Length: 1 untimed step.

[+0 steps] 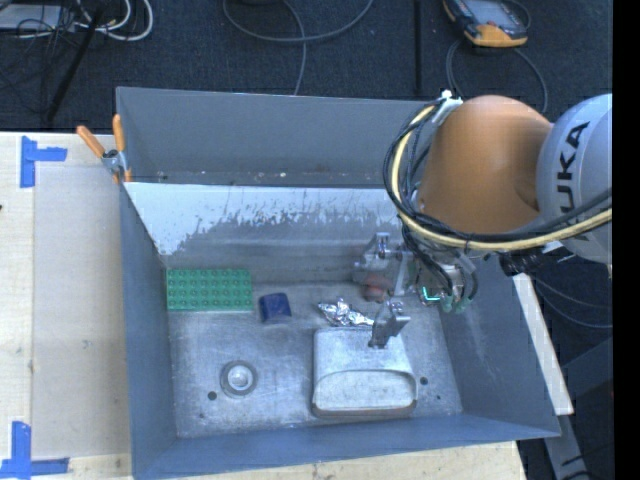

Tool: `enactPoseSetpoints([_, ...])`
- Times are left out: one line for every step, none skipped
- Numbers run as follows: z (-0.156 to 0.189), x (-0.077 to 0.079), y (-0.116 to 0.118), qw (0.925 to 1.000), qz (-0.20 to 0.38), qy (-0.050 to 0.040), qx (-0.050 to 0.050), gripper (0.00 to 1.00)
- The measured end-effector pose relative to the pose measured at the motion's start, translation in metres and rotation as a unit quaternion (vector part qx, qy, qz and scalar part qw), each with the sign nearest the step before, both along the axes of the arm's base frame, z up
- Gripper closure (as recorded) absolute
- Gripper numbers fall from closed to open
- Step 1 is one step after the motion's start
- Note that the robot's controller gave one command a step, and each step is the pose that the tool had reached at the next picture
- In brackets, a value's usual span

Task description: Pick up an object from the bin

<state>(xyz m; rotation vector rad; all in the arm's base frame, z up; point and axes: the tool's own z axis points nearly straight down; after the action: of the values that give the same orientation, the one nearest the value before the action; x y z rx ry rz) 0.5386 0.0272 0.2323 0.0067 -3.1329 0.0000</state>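
Observation:
My gripper (378, 298) hangs low over the right middle of the bin, open, with one finger (377, 255) toward the back wall and the other finger (387, 326) toward the front. Between them lies a small reddish-brown thing (375, 289) on the bin floor; whether the fingers touch it I cannot tell. A crumpled piece of silver foil (343, 314) lies just left of the front finger. A pale grey rectangular pad (362, 373) lies flat right below that finger.
A small dark blue block (274, 307) and a green studded plate (209, 290) lie to the left. A round metal disc (238, 377) sits front left. The arm's orange cover and cables fill the bin's right back corner.

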Motion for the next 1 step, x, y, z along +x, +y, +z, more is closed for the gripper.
enactPoseSetpoints([-0.1292,0.0338,0.0055,0.9985,0.056,0.0,0.002,0.0])
